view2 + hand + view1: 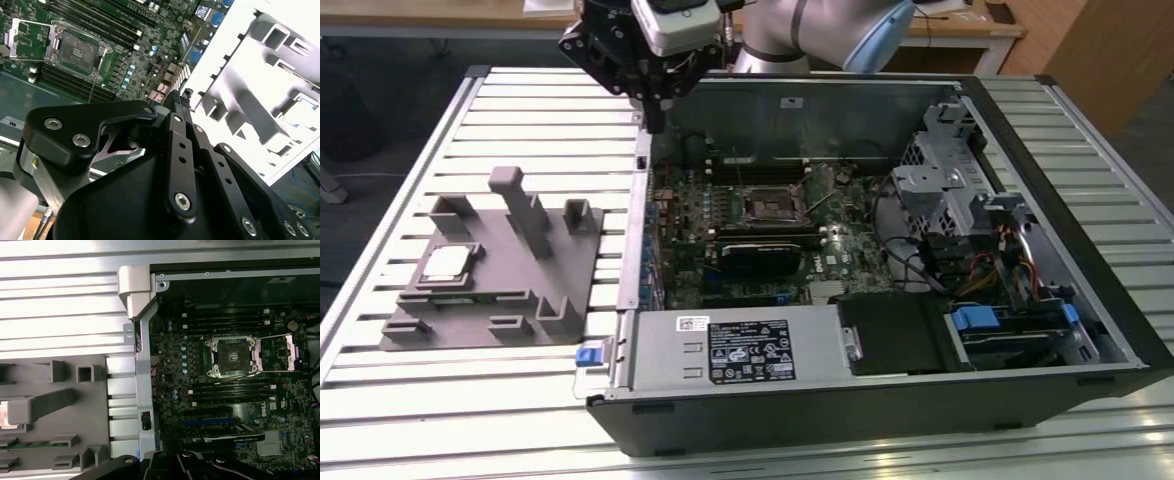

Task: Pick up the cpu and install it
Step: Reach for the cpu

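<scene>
- case (1067, 120): open side up, board (841, 250) inside.
- fixture (494, 290): just beside the case, on the exterior view's left; the cpu sits in one of its recesses.
- gripper (654, 118): jaws closed together, holding nothing; above the case's fixture-side wall, well apart from the cpu.
- socket (232, 356): frame open, nothing seated.
- cpu (447, 262): judged light, stiff, slick-topped, with a fragile underside; take it by opposite edges.
</scene>
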